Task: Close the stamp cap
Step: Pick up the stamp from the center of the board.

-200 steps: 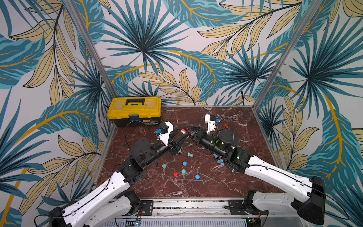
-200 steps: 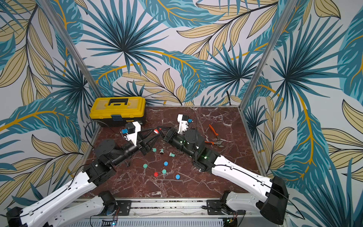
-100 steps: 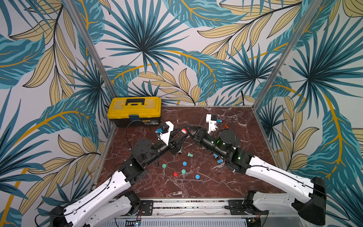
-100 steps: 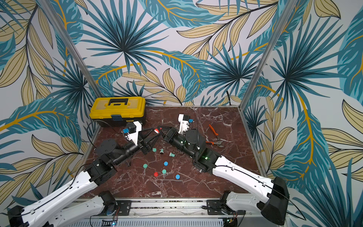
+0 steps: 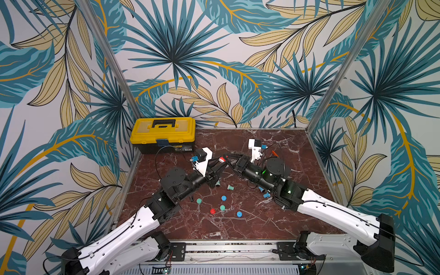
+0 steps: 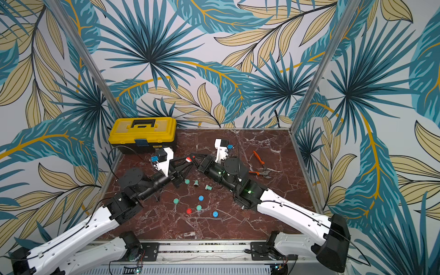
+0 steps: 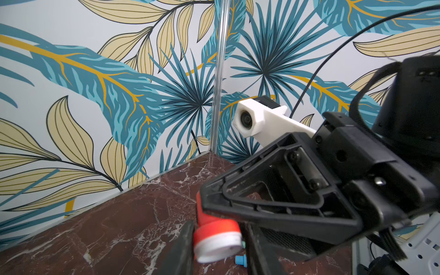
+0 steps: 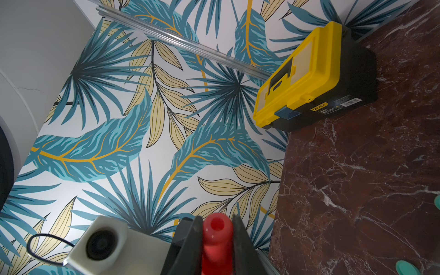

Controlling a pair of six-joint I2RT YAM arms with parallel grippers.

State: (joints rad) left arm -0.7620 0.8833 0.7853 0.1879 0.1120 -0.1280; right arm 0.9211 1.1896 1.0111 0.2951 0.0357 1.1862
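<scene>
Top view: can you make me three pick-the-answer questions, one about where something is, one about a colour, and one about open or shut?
1. Where is the yellow toolbox?
A) far left corner
B) front edge
C) in the middle

2. What colour is the stamp in the right gripper?
A) blue
B) red
C) green

3. How are the right jaws?
A) wide open
B) shut on the stamp
C) shut on nothing

Answers: A, both top views show it in that corner. B, the right wrist view shows it red. B, both jaws press its sides.
</scene>
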